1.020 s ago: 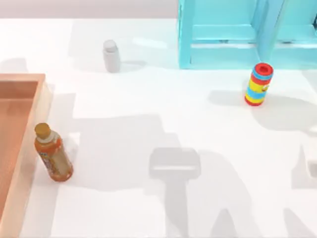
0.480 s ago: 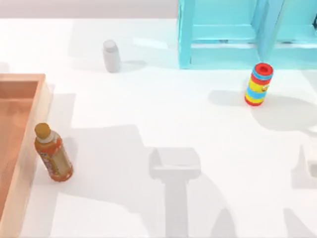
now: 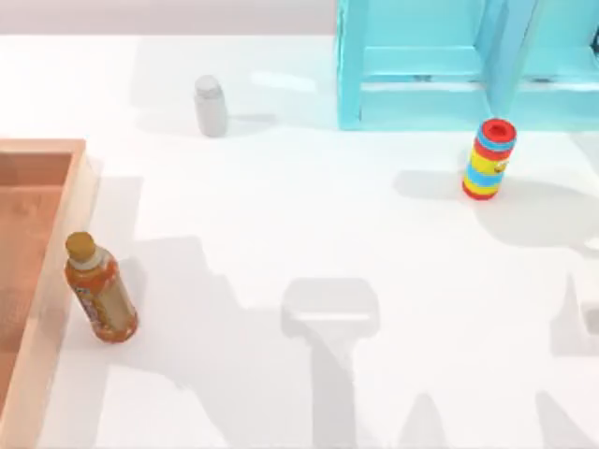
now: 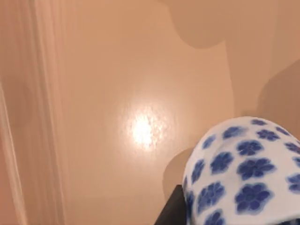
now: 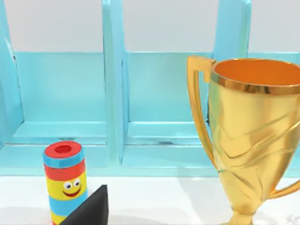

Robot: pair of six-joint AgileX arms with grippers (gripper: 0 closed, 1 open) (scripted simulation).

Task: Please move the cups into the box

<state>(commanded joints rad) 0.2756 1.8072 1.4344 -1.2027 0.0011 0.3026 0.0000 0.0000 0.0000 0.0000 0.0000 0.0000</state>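
**Floral cup held over the box floor, release pending**

The tabletop (image 3: 309, 234) is white and carries every loose item. At its far edge stands a turquoise shelf frame (image 3: 421, 65). At the left edge lies the box (image 3: 47, 281), a shallow light-brown wooden tray with a thick raised rim, far wider than any cup.

In the left wrist view, the wooden floor of the box spreads beneath the camera, with the inner face of a rim wall running along one side. The floral cup (image 4: 243, 173), white with blue flowers, sits close to the lens with a dark finger (image 4: 171, 211) pressed against its side. Judged from this, the left gripper is closed on the cup and holds it above the box floor, well inside the rim. Whether the cup base touches the wood cannot be told.

The relation that governs the next move: the cup lies directly at the left fingers and the box floor lies straight beyond it, so a short descent and an opening of the fingers should suffice. The left arm is the nearer arm to the box.

The right wrist view faces the shelf frame, with a gold trophy (image 5: 248, 140) and a rainbow-striped cylinder (image 5: 65, 180) in front. One dark finger tip (image 5: 89, 208) shows; its opening cannot be told.

Smaller items: an orange bottle (image 3: 100, 290) stands near the outer box rim; a small grey jar (image 3: 210, 105) stands near the far edge.
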